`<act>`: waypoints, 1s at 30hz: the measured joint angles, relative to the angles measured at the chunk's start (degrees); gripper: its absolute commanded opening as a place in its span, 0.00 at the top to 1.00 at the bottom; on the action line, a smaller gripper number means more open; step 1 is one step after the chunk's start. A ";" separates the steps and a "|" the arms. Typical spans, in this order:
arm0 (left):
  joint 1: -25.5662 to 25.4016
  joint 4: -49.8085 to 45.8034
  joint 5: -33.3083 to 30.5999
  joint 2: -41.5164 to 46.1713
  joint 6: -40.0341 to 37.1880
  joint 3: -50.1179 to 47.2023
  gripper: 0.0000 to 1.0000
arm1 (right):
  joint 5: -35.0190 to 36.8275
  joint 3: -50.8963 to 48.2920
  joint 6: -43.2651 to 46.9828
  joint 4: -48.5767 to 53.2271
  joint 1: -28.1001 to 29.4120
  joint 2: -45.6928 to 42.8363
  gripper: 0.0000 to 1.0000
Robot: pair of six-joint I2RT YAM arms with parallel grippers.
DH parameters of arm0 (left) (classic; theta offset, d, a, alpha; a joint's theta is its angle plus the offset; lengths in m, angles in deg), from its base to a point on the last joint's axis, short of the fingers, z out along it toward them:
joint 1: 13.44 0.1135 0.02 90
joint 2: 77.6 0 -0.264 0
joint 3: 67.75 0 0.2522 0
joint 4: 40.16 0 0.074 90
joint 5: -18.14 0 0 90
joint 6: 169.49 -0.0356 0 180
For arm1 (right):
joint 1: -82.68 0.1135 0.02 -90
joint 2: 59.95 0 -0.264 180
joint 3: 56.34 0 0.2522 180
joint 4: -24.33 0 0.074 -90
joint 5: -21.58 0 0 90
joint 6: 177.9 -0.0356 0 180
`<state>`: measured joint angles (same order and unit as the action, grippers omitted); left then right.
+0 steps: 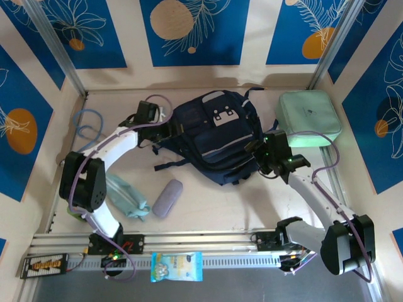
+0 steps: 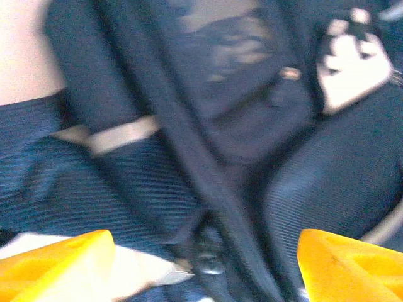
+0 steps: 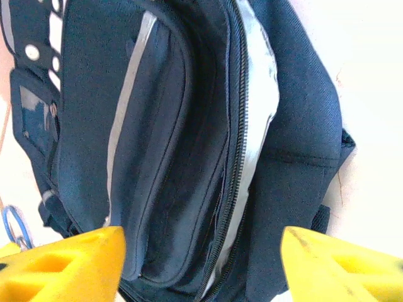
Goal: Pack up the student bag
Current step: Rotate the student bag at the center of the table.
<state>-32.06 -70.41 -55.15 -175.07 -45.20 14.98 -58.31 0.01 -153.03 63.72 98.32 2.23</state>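
Big dark blue student bag (image 1: 214, 135) lying flat in the middle of the table (image 1: 252, 207). Left gripper (image 2: 206, 251) right over its left edge, right gripper (image 3: 201, 251) over its right side. Both with fingers spread wide, holding nothing. Mint green case (image 1: 308, 118) just beside the bag's far right corner. Open table in front of the bag, apart from a small grey pouch (image 1: 167, 197) near its front left.

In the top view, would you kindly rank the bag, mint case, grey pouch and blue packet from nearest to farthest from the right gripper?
From the right gripper:
1. Bag, right at its fingers, on its left.
2. Mint case, beyond it, in the far right corner.
3. Grey pouch, well to its left, nearer the bases.
4. Blue packet, on the front rail, left of centre.
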 measured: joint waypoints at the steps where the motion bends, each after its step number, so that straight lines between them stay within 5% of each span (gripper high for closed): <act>1: 1.09 0.59 0.00 -0.31 1.60 -1.16 0.27 | -0.13 -0.09 0.00 0.26 0.00 0.00 0.27; 10: 2.49 6.23 1.66 -8.24 7.63 0.24 0.41 | -2.08 -2.16 0.17 1.77 0.00 -0.02 0.23; 16: 2.54 7.87 3.04 -12.74 9.16 3.04 0.60 | -3.98 -2.54 0.61 1.84 -0.07 0.00 0.24; 24: 2.64 8.41 4.15 -16.11 10.62 4.66 1.00 | -8.92 -3.82 2.67 -2.47 -0.76 5.79 0.39; 30: 3.04 10.67 4.22 -12.33 10.45 0.92 1.00 | -11.69 -2.54 7.08 -10.14 -1.40 14.78 0.48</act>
<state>-29.02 -59.74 -50.93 -187.40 -34.76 15.90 -70.00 -2.52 -145.94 53.58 96.92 17.00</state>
